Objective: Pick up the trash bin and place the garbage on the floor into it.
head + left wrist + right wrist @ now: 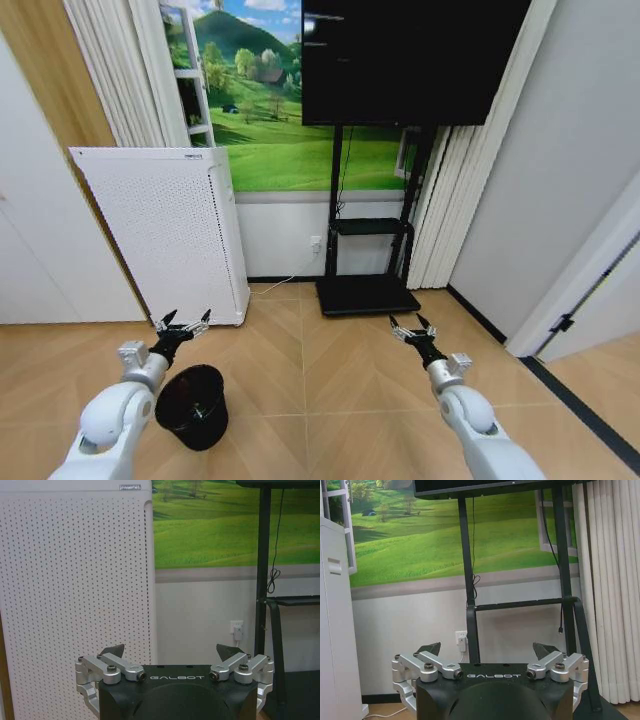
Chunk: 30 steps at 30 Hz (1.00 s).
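The trash bin (192, 405), a small black mesh wastebasket, stands upright on the wooden floor at the lower left, just beside and below my left forearm. My left gripper (182, 323) hovers open above and behind the bin, holding nothing. In the left wrist view that gripper (171, 651) points at the white perforated unit with its fingers spread wide. My right gripper (412, 326) is open in the air over the floor at centre right, and in the right wrist view the same gripper (489, 649) faces the screen stand. The garbage is out of view.
A white perforated appliance (170, 230) stands against the wall at left. A black screen stand (365, 290) with a flat base sits ahead at centre. Pale curtains (445, 210) hang to its right. A grey wall and door frame (580, 290) close the right side.
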{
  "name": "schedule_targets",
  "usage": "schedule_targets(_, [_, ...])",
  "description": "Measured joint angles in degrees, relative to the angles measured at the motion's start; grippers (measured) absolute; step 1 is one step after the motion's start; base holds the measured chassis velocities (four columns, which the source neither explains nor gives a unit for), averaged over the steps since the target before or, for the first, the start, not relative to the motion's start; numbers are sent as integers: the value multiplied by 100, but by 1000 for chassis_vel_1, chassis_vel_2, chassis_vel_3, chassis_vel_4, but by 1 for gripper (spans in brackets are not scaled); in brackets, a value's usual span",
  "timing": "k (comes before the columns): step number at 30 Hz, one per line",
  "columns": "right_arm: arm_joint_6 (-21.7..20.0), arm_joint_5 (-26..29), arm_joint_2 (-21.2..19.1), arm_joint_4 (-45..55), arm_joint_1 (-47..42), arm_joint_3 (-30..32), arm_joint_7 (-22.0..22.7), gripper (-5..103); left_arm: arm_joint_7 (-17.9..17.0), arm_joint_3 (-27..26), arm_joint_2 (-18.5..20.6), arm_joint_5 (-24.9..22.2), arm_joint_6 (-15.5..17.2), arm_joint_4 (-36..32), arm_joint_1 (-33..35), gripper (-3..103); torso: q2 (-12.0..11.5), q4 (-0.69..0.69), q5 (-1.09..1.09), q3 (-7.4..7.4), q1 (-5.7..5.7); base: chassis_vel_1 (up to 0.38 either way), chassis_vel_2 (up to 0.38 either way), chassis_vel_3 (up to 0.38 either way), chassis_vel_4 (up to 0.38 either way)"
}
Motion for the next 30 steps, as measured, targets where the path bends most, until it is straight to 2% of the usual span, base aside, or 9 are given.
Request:
schedule_targets(5, [-16, -3, -10, 5, 19, -1, 0, 100, 108, -22, 23, 246, -172, 23, -9, 100, 106, 0, 0, 69, 38, 0, 0, 0, 0])
schedule_targets(23, [-201, 21, -174, 182, 66, -17, 74, 100, -6, -35, 29, 42, -69, -20, -39, 100, 531, 0, 0, 341, 189, 0, 0, 0, 0])
schedule_targets(30, [-246, 12, -150, 218, 60, -26, 122, 100, -62, -78, -19, 150, -64, -156, 54, 100, 689, 0, 0, 441, 249, 0, 0, 0, 0])
